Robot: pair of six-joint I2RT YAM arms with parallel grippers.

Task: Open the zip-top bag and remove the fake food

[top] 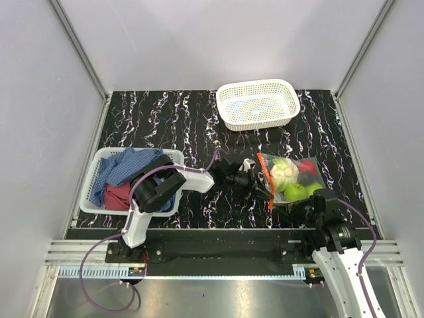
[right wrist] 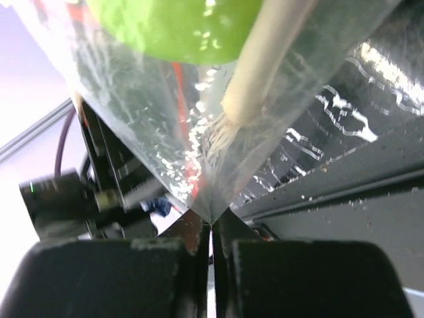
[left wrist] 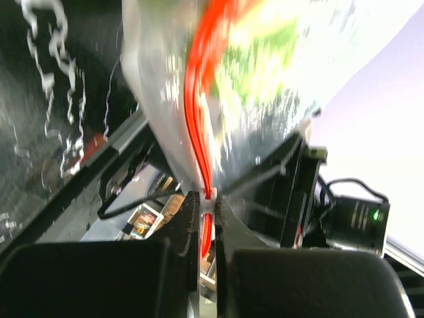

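Facing left, the zip-top bag (top: 295, 179) runs its zip strip (top: 270, 197) near-to-far.

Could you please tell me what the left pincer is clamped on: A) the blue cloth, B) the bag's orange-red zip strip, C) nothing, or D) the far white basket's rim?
B: the left wrist view shows the left pincer shut on the orange-red zip strip of the zip-top bag.
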